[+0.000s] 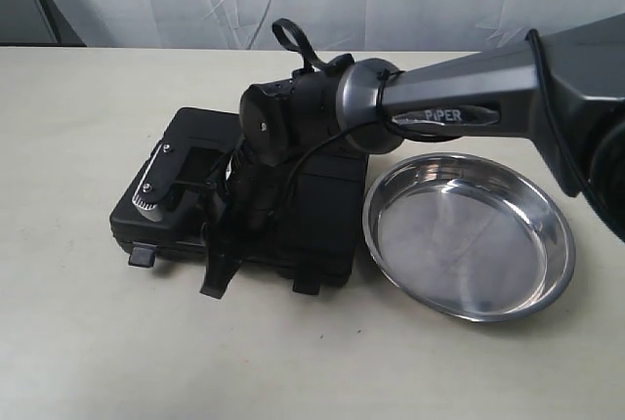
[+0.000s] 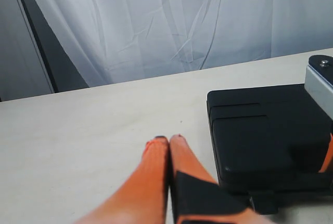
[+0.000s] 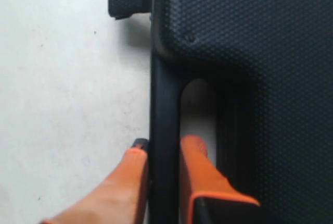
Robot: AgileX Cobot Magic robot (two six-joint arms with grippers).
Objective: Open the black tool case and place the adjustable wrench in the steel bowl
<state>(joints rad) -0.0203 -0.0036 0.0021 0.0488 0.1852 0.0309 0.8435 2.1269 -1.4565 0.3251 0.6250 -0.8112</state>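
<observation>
The black tool case [image 1: 322,205] lies closed on the table, so the adjustable wrench is hidden. My right arm reaches across it, and my right gripper [image 1: 217,278] sits at its front edge. In the right wrist view this gripper [image 3: 166,146] is shut on the case's handle bar [image 3: 164,104], with one orange finger outside the bar and the other in the handle slot. The steel bowl [image 1: 469,234] stands empty just to the right of the case. My left gripper [image 2: 169,139] is shut on nothing, high over bare table beside the case [image 2: 265,130].
The right arm's dark wrist and grey forearm [image 1: 439,88] hang over the back of the case and the bowl's far rim. Two small latches [image 1: 143,257] stick out of the case's front edge. A white curtain [image 2: 171,21] hangs behind the table.
</observation>
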